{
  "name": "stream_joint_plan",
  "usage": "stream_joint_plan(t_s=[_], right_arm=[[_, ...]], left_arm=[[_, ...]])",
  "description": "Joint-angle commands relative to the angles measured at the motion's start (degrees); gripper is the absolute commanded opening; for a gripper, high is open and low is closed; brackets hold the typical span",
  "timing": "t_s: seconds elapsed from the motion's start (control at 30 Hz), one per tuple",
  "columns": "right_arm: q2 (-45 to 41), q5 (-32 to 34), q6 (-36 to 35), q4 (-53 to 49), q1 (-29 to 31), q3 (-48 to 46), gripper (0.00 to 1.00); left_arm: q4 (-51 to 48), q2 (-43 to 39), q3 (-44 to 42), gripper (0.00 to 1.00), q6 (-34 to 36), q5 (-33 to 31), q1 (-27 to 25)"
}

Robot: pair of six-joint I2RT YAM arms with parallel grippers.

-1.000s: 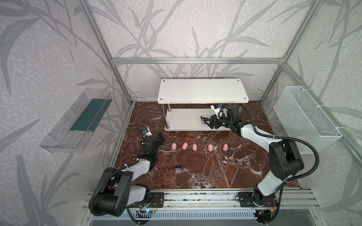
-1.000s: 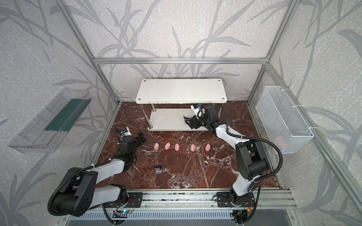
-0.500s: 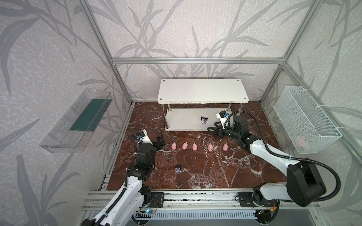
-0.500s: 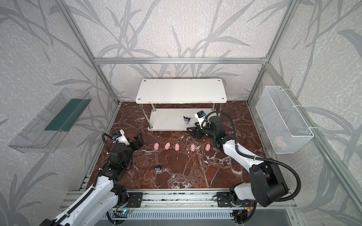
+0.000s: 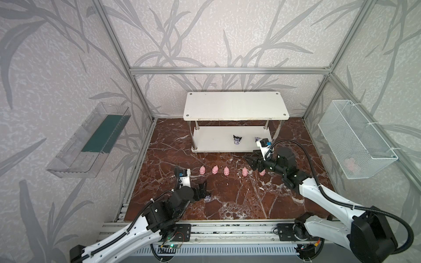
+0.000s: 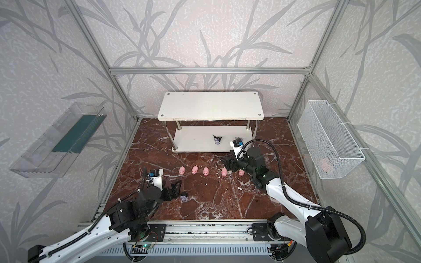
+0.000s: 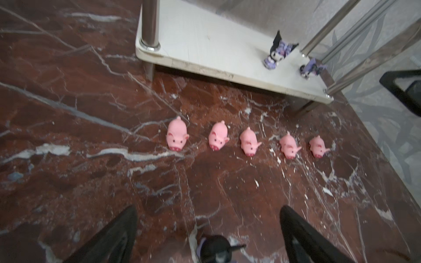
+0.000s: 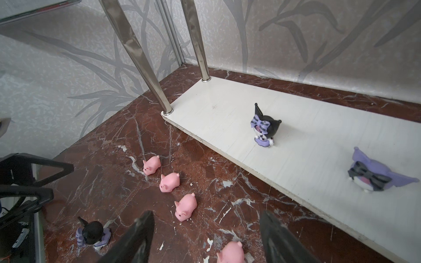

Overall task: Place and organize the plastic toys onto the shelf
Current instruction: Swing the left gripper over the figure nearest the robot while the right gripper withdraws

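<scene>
Five pink pigs (image 5: 226, 170) sit in a row on the marble floor, just in front of the shelf (image 5: 235, 107). None is shelved yet.

Both top views:
- The shelf's top board is bare.
- Its lower board carries a dark figurine (image 5: 237, 139) and, nearer the shelf's right posts, a pale figurine (image 5: 257, 138).
- A third figurine (image 5: 208, 198) stands on the floor well in front of the shelf's left end, below the tips of the left claw (image 5: 201, 190).
- The right claw (image 5: 251, 162) hangs near the shelf's right front corner, over the right end of the pig row.

Left wrist view:
- The left claw (image 7: 207, 208) is spread wide and empty.
- The third figurine (image 7: 215, 249) sits below its fingers (image 7: 123, 234), apparently untouched, with only the black hood showing.
- My guess: lower the claw, then close on the round head, not the thin horns. It looks tiny and top-heavy, so it would tip easily.

Right wrist view:
- The right claw (image 8: 206, 214) is parted and holds nothing. One pig (image 8: 230, 251) lies just under the gap.
- The dark figurine (image 8: 264, 127) stands upright.
- The pale figurine (image 8: 376, 175) looks tipped over and probably wants righting.
- The pigs are rounded and soft-looking, with darker snouts.
</scene>
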Motion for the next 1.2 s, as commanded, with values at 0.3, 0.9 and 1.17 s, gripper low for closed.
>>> stream_joint_plan(t_s=[0.3, 0.9, 1.17], right_arm=[[-1.9, -1.2, 2.4, 4.4, 0.2, -3.1, 0.73], [-0.9, -2.5, 4.1, 7.0, 0.2, -4.6, 0.73], [0.7, -2.7, 4.4, 7.7, 0.3, -4.3, 0.73]], left_arm=[[-12.7, 15.2, 3.5, 0.96, -23.1, -14.4, -22.9], [-3.2, 21.2, -0.9, 0.97, -24.8, -10.1, -22.8], [0.2, 24.8, -1.3, 0.94, -22.4, -8.8, -20.3]])
